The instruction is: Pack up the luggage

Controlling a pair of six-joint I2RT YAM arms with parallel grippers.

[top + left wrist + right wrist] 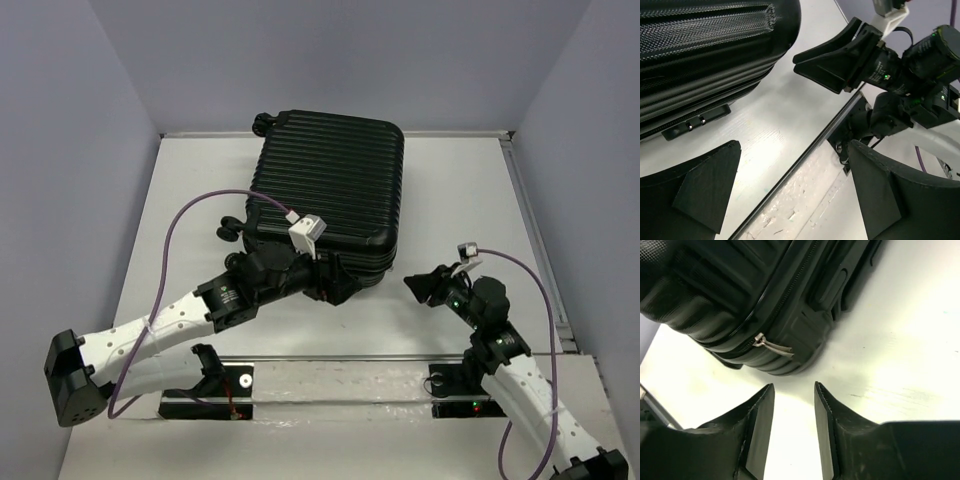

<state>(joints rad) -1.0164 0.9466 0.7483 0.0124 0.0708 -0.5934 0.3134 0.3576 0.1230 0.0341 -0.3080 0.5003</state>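
The luggage (330, 180) is a black ribbed hard-shell suitcase lying closed and flat on the white table, wheels at its left and far edges. My left gripper (335, 282) sits at the suitcase's near edge. In the left wrist view it (795, 150) is wide open and empty, with the suitcase (700, 55) at upper left. My right gripper (425, 285) is just right of the suitcase's near right corner. In the right wrist view it (794, 387) is open and empty, a short way from the corner (715, 290), facing a silver zipper pull (771, 345).
The white table (460, 190) is walled by grey-purple panels at back and sides. A metal rail (340, 357) runs along the near edge by the arm bases. A purple cable (175, 230) loops over the left arm. The right gripper also shows in the left wrist view (830, 60).
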